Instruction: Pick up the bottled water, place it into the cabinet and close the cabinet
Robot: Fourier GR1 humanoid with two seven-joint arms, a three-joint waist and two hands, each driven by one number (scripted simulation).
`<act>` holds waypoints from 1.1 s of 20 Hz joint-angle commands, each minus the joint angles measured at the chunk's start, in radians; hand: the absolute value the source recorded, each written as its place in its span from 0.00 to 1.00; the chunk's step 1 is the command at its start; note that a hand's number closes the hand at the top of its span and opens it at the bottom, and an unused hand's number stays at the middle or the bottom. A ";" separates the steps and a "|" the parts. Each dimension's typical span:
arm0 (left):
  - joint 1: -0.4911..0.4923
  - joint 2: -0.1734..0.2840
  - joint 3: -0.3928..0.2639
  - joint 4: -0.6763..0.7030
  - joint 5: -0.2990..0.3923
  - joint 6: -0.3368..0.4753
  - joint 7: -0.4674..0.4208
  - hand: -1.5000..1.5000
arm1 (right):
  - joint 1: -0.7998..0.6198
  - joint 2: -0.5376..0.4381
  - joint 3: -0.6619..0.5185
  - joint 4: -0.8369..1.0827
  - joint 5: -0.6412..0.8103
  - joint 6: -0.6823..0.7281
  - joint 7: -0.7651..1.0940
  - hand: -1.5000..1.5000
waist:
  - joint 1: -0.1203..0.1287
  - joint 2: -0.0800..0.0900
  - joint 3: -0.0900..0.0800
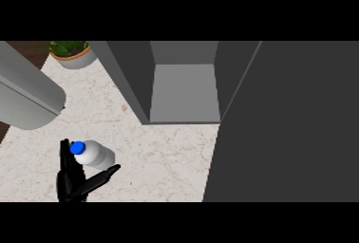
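My left hand (pixel 72 182) comes in at the near left of the counter (pixel 165 161), a pale marbled top. My fingers (pixel 65 159) are straight and held close together, pointing away from me. My thumb (pixel 104 174) is spread wide to the right, so the hand forms an open fork. Nothing is curled or pinched.

The water bottle (pixel 96 155) sits in that fork. Its body is just right of my fingers and just beyond my thumb, and its blue cap (pixel 77 148) is next to my fingertips. It appears to lean a little, cap toward the left. From this steep angle I cannot tell whether my fingers actually touch it, or whether it rests on the counter.

The cabinet (pixel 182 90) is farther back and to the right, well apart from the bottle. It stands open and shows a light grey floor between dark side walls. Its dark door (pixel 288 133) is swung out toward me and fills the whole right side of the view.

A potted plant (pixel 70 53) stands on the counter in the far left corner. Just nearer than it, a large grey rounded shape (pixel 24 95) comes in from the left edge. It may be a forearm, but I cannot say whose side it belongs to.
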 commanded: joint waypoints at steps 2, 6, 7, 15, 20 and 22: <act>-0.074 0.040 0.044 0.126 0.034 -0.072 -0.052 0.00 | 0.031 -0.004 0.031 -0.174 0.059 -0.021 0.059 0.00 | 0.000 0.001 0.000; -0.140 0.010 0.055 0.202 0.045 -0.056 -0.082 0.00 | 0.109 -0.021 0.054 -0.180 0.089 -0.024 0.028 0.00 | -0.002 0.000 0.000; -0.151 0.005 0.073 0.235 0.070 -0.095 -0.102 0.00 | 0.058 -0.028 0.016 -0.195 0.054 -0.029 0.062 0.00 | -0.004 0.001 -0.001; -0.218 -0.015 0.035 0.289 0.075 -0.181 -0.099 1.00 | 0.069 -0.048 -0.086 -0.146 -0.035 0.012 -0.002 0.00 | 0.001 0.002 0.000; -0.239 0.003 -0.007 0.274 -0.036 -0.021 -0.197 1.00 | 0.113 -0.064 -0.111 -0.161 -0.041 0.024 -0.025 0.00 | -0.003 0.000 0.001; -0.275 0.023 0.010 0.343 -0.042 -0.019 -0.244 1.00 | 0.124 -0.064 -0.145 -0.149 -0.085 0.038 -0.024 0.00 | -0.004 0.003 0.000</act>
